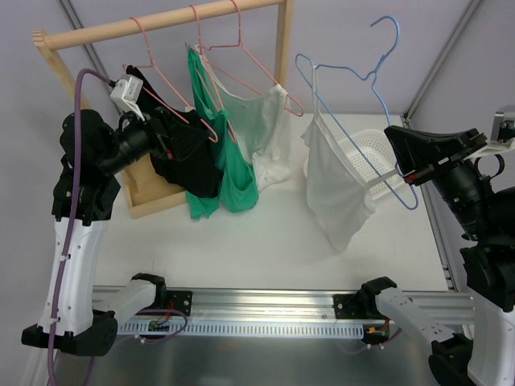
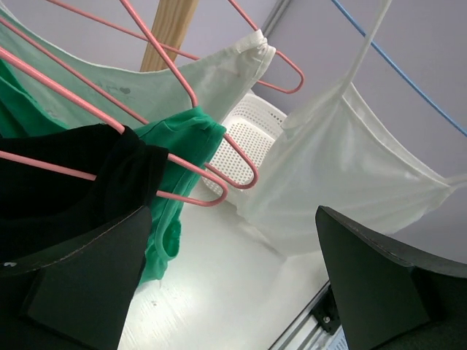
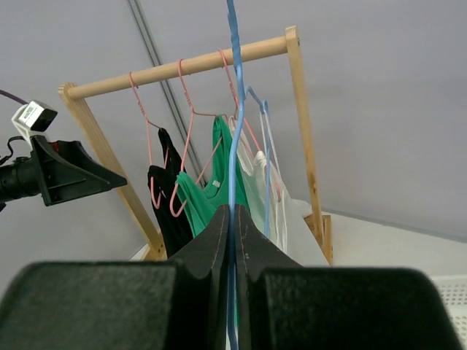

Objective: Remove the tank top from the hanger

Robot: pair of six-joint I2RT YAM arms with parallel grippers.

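From above, right gripper [image 1: 402,166] clamped on blue hanger [image 1: 375,76], white tank top [image 1: 334,185] hanging on it just left of the gripper, left wrist, left gripper [image 2: 230,284] spread wide, black top [image 2: 66,175] perhaps touching one finger, right wrist, blue hanger pinched tight.

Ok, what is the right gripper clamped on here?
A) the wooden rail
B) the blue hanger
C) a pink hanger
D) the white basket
B: in the right wrist view the right gripper is shut on the wire of the blue hanger, from which the white tank top hangs.
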